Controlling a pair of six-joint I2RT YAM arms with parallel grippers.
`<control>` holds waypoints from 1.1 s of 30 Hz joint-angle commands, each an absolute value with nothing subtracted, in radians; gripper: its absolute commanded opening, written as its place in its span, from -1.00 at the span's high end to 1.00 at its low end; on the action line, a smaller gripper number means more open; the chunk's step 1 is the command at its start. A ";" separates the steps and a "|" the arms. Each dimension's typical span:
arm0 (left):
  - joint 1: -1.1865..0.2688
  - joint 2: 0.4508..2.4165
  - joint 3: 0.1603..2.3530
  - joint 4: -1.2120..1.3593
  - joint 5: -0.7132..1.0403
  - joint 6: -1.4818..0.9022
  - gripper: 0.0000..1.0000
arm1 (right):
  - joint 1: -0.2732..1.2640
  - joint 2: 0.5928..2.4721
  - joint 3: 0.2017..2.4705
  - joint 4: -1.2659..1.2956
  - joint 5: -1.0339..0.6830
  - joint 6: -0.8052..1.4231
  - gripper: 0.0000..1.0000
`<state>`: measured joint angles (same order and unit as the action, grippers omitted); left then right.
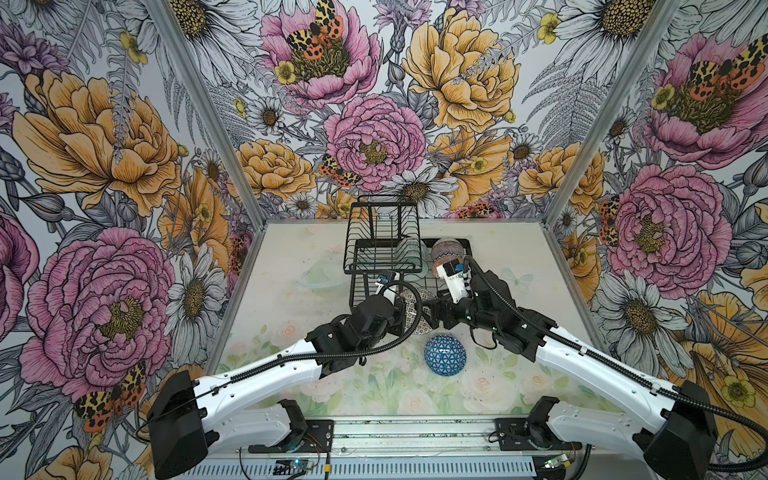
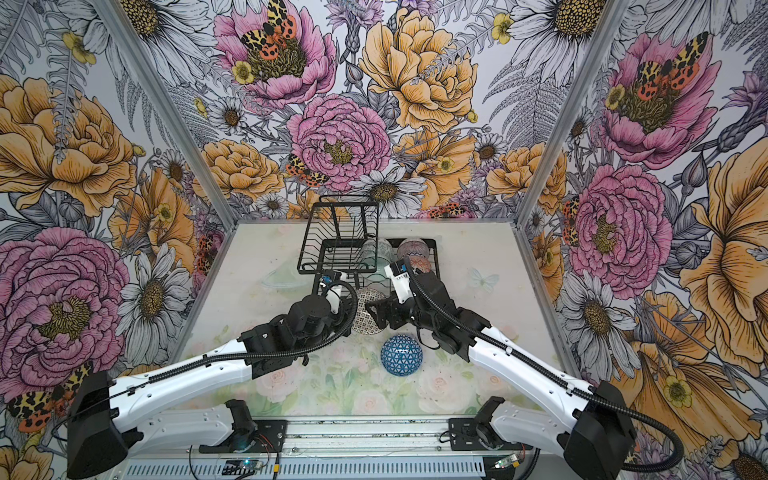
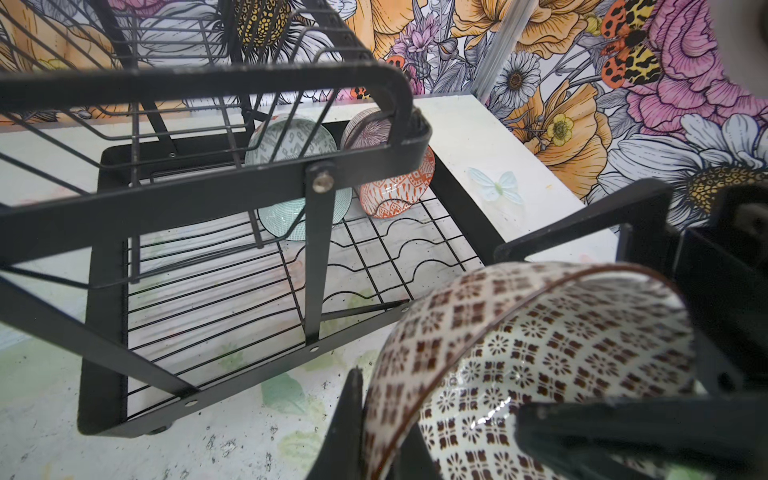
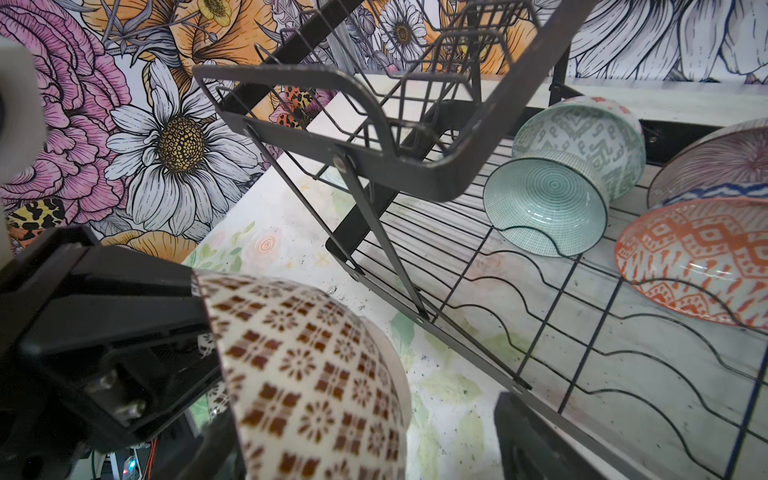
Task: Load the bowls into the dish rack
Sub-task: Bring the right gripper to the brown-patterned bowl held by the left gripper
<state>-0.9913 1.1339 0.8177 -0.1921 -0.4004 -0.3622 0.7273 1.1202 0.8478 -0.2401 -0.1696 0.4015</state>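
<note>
the brown-and-white mosaic bowl (image 3: pixel 540 353) hangs tilted on its side just off the near edge of the dish rack (image 3: pixel 102 299), above the table (image 1: pixel 291 257); the left gripper (image 3: pixel 440 411) is clamped on its rim, one finger outside and one inside; the right gripper (image 2: pixel 379 312) is just beside the bowl with its jaws spread wide, and table shows between one finger and the bowl; four bowls lie on their sides at the far end of the rack's base tray: the grey-green bowl (image 4: pixel 582 137) with the teal ringed bowl (image 4: pixel 544 203) touching it, and next to them the pink ribbed bowl (image 4: pixel 723 158) behind the orange bowl (image 4: pixel 698 257); the raised wire basket holds no bowl; the blue triangle bowl (image 1: pixel 444 355) sits upside down on the table, near the grippers and apart from the rack
</note>
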 commanded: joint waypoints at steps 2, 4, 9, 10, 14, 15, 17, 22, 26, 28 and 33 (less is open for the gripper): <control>-0.996 1.125 0.852 -0.096 -0.426 -0.352 1.00 | 0.735 1.133 0.850 -0.195 -0.140 0.418 -0.68; -0.997 1.127 0.853 -0.093 -0.425 -0.353 1.00 | 0.735 1.137 0.848 -0.193 -0.137 0.420 -0.62; -0.998 1.136 0.854 -0.088 -0.413 -0.353 1.00 | 0.736 1.147 0.848 -0.192 -0.137 0.422 -0.38; -0.997 1.138 0.854 -0.088 -0.410 -0.356 1.00 | 0.735 1.147 0.848 -0.192 -0.137 0.422 -0.32; -0.997 1.149 0.853 -0.088 -0.402 -0.359 1.00 | 0.736 1.150 0.844 -0.190 -0.138 0.425 -0.10; -0.996 1.151 0.853 -0.089 -0.400 -0.360 1.00 | 0.736 1.151 0.842 -0.190 -0.134 0.426 0.01; -1.000 1.156 0.855 -0.088 -0.396 -0.360 1.00 | 0.736 1.153 0.842 -0.190 -0.132 0.429 0.28; -1.003 1.162 0.857 -0.088 -0.393 -0.361 1.00 | 0.736 1.161 0.842 -0.190 -0.133 0.434 0.73; -1.006 1.167 0.863 -0.098 -0.391 -0.362 1.00 | 0.736 1.160 0.838 -0.190 -0.132 0.435 0.97; -1.007 1.172 0.862 -0.100 -0.388 -0.359 1.00 | 0.736 1.155 0.833 -0.190 -0.131 0.436 1.00; -1.008 1.186 0.879 -0.136 -0.367 -0.360 0.93 | 0.736 1.138 0.815 -0.190 -0.120 0.430 1.00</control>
